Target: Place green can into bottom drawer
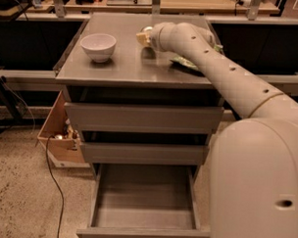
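Gripper over cabinet top, at 3 o'clock from white bowl. Grip state: cannot tell. Bottom drawer open, at 6 o'clock.

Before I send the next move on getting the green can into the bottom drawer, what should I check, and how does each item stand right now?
1. Bottom drawer pulled open: ok.
2. Nothing lying in it: ok.
3. Two upper drawers shut, not overhanging it: ok.
4. Gripper over the back of the cabinet top, right of the bowl: ok.
5. Green can held: cannot tell, the arm hides that spot.
6. Green bag clear of the arm: not ok, it lies partly under it.
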